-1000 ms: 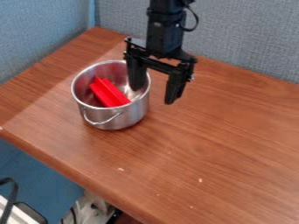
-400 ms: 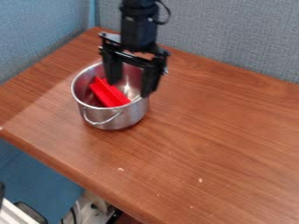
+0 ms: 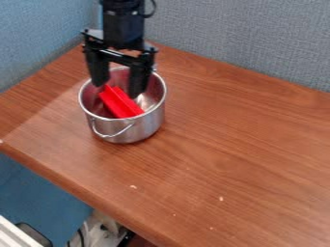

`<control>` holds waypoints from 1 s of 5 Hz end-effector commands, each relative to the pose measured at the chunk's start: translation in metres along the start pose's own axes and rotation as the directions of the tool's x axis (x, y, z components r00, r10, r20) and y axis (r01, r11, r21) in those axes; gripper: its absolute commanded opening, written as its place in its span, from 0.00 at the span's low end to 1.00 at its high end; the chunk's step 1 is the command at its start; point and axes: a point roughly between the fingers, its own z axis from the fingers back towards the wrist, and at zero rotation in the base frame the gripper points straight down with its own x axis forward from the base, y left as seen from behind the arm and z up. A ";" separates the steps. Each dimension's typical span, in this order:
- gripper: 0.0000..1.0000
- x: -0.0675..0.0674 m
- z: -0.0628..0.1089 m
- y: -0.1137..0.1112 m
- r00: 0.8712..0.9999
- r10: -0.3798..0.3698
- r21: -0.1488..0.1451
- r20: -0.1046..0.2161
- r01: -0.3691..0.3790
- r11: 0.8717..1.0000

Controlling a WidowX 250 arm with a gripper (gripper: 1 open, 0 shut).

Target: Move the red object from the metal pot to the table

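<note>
The metal pot [image 3: 114, 128] stands on the left part of the wooden table [image 3: 219, 154], its thin wire handle hanging down the front. Inside it lies the red object [image 3: 120, 102], an angular bright red piece resting slantwise. My black gripper [image 3: 118, 83] hangs straight down over the pot's back half, open, with one finger on each side of the red object's upper end. Its fingertips reach to about the pot's rim. Nothing is held between them.
A blue fabric wall [image 3: 245, 34] rises behind the table. The tabletop's front edge [image 3: 77, 183] runs diagonally at lower left, with floor and cables below it.
The gripper has moved left, from the pot's right rim to directly above the pot. It stayed open. The pot and the red object have not moved.
</note>
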 end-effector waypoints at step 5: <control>1.00 0.013 -0.014 0.013 0.999 0.016 0.007 0.052 -0.016 1.000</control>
